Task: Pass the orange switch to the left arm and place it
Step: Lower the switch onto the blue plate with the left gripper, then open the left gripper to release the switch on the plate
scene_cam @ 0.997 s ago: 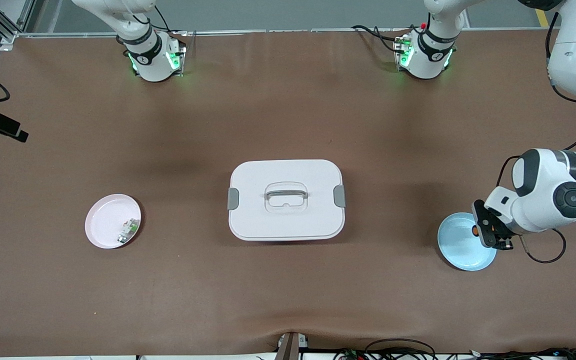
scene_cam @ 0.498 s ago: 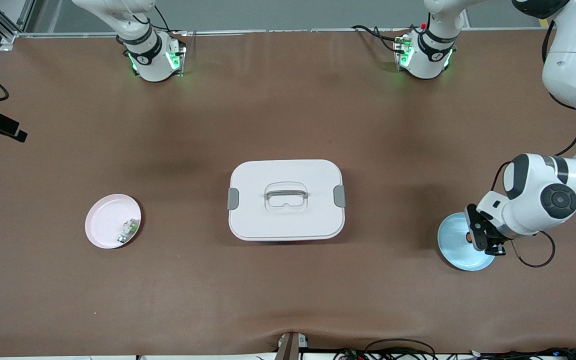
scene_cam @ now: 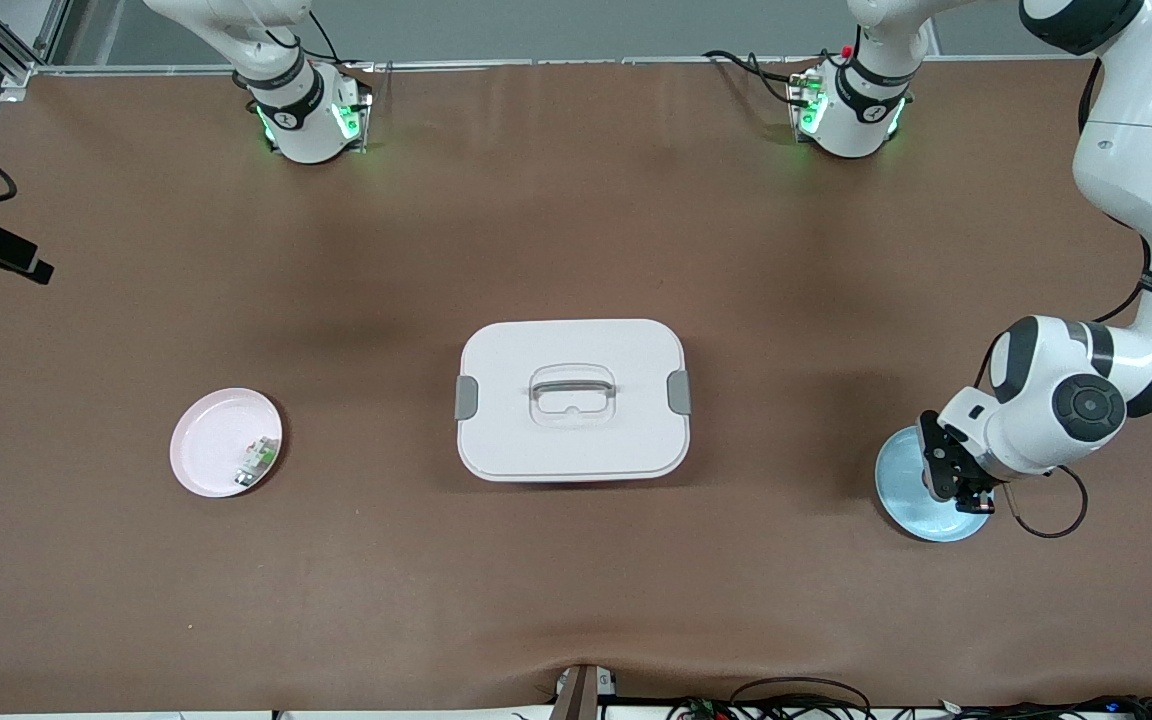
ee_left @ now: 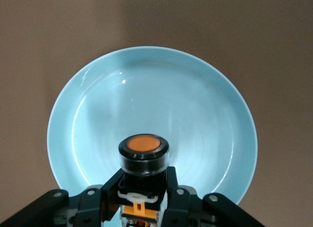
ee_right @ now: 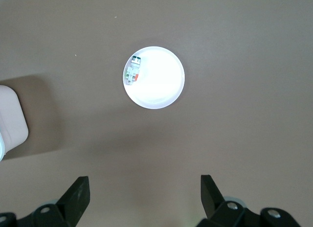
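Note:
My left gripper is shut on the orange switch, a black cylinder with a round orange cap, and holds it just over the blue plate. In the left wrist view the gripper clamps the switch's body, cap away from the plate. The white box with grey latches stands at the table's middle, apart from both grippers. My right gripper is open and empty, high over the table; its fingers show at the front view's left edge.
A pink plate holding a small green-and-white component lies toward the right arm's end; both show in the right wrist view, with the box's corner. Cables run along the table's near edge.
My left gripper has moved with the switch lower over the blue plate. The right arm has not visibly moved.

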Robot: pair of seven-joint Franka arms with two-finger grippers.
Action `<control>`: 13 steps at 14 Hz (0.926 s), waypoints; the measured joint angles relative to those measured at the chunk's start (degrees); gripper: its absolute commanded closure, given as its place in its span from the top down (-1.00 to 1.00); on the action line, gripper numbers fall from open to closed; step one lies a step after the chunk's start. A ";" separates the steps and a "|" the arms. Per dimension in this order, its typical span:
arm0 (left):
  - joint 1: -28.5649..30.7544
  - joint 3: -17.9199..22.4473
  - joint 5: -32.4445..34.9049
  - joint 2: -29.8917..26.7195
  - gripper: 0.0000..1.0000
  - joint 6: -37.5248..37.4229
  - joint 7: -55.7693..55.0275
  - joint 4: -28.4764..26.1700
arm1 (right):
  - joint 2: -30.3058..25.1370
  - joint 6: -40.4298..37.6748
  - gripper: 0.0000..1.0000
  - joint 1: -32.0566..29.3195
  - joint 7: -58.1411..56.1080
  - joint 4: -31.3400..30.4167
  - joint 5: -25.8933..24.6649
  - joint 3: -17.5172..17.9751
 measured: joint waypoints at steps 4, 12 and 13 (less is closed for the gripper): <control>0.06 0.02 2.08 0.59 1.00 0.40 -1.55 0.00 | 0.00 0.00 1.00 0.00 0.00 0.08 0.00 0.00; 0.06 -1.66 -1.85 -3.37 1.00 -8.92 -8.97 4.38 | 0.00 0.00 1.00 0.00 0.00 0.14 0.00 0.04; 0.04 -2.06 -2.92 -4.56 1.00 -11.93 -10.80 5.32 | 0.00 0.00 1.00 0.00 0.00 0.14 0.00 0.05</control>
